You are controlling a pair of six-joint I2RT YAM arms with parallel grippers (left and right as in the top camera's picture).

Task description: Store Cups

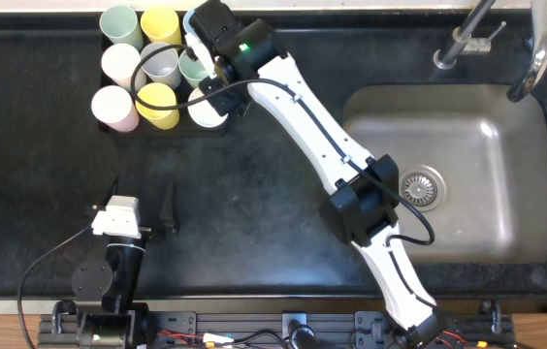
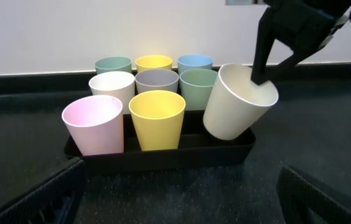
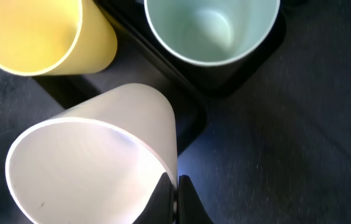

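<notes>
A black tray (image 2: 163, 157) at the counter's back left holds several cups in pink (image 2: 94, 124), yellow (image 2: 157, 118), white, grey, green and blue. My right gripper (image 1: 217, 85) has reached across to the tray's near right corner. It is shut on the rim of a white cup (image 2: 238, 102), which hangs tilted over that corner slot. In the right wrist view the white cup (image 3: 94, 162) sits beside the yellow cup (image 3: 38, 31) and a green cup (image 3: 210, 28), over the tray's edge (image 3: 185, 127). My left gripper (image 1: 141, 199) is held open above the counter, well in front of the tray.
A steel sink (image 1: 448, 174) with a faucet (image 1: 467, 39) takes up the right side of the counter. The dark counter (image 1: 254, 223) lies bare between the tray and the left arm. A wall stands behind the tray.
</notes>
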